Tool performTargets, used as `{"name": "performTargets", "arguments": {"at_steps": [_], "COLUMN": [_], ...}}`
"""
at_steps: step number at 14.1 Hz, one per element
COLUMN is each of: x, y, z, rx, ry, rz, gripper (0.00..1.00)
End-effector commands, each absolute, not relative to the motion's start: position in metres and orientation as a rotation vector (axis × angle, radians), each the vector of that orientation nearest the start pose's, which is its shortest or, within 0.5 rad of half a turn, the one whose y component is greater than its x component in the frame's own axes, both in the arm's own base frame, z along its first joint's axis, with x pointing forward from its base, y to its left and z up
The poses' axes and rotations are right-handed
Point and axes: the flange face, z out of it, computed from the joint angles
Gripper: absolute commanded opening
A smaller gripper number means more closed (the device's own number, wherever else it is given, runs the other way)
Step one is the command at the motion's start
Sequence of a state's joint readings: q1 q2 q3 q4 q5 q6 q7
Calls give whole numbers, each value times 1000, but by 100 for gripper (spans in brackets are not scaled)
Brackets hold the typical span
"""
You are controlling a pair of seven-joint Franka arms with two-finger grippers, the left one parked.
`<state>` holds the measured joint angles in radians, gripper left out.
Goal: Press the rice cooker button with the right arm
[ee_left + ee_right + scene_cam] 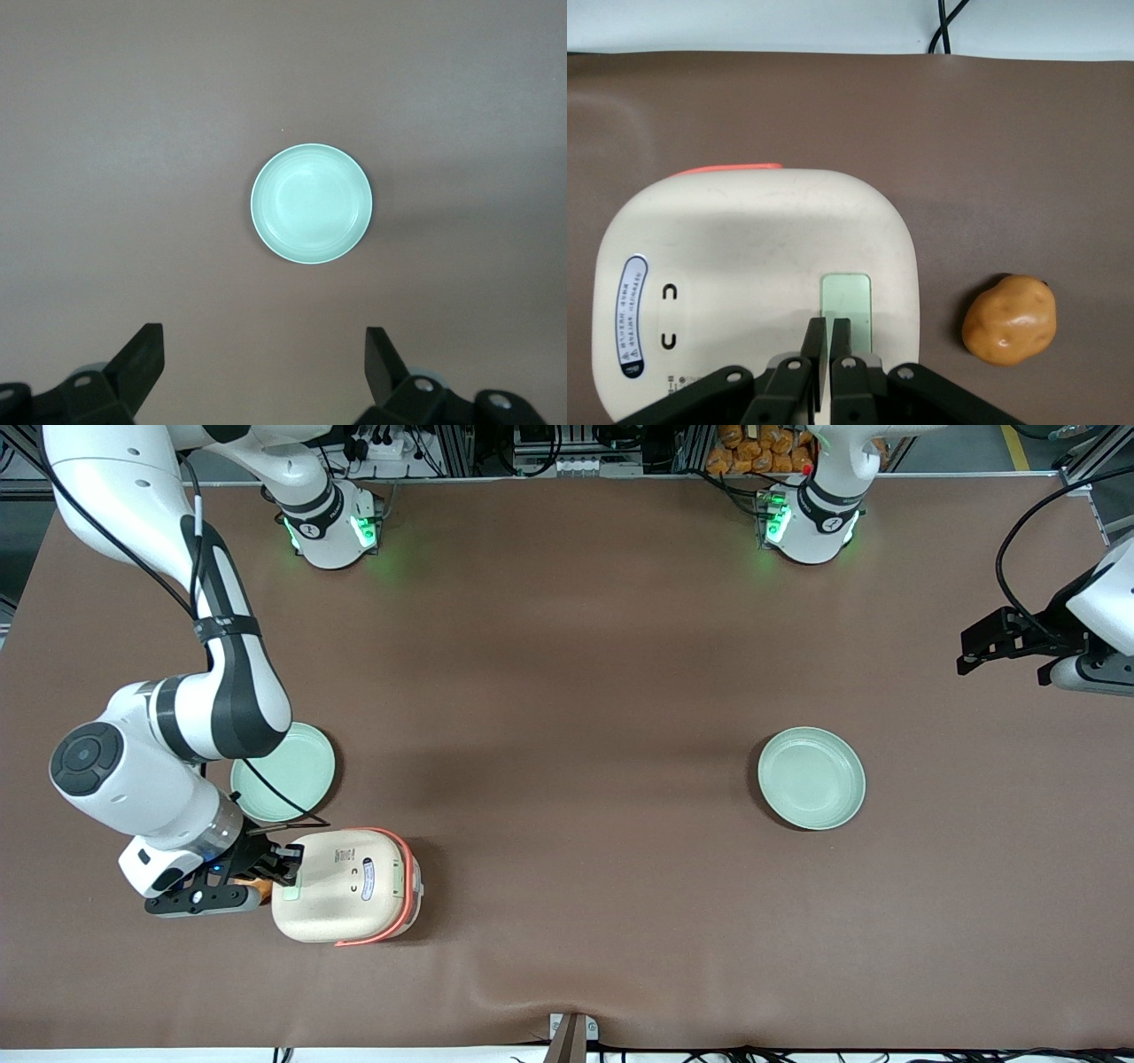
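Observation:
The rice cooker (341, 886) is cream-white with an orange-red band and sits on the brown table near the front edge, toward the working arm's end. In the right wrist view its lid (744, 266) carries a pale green rounded pad, the button (849, 297), and a blue-rimmed oval label (633, 314). The right arm (221, 700) reaches down beside the cooker. Its black gripper (288, 865) is over the lid's edge. In the right wrist view the gripper (828, 326) is shut and empty, its tips over the button's near edge; I cannot tell whether they touch it.
An orange-brown potato-like lump (1009, 319) lies on the table beside the cooker, mostly under the gripper in the front view. A pale green plate (288, 775) sits farther from the front camera than the cooker, partly under the arm. Another plate (811, 778) lies toward the parked arm's end.

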<state>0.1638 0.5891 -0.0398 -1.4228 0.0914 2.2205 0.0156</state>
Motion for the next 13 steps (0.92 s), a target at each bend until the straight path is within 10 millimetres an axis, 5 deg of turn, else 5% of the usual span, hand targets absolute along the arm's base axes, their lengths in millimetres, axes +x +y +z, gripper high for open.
{"name": "performTargets", "arguments": {"at_steps": [1,13], "x": [728,729], "y": [99,97], "z": [369,345], "rx": [-3056,-3060], "ry": [-108,-102], "rz": [-313,-318], "gripper": [8,6]}}
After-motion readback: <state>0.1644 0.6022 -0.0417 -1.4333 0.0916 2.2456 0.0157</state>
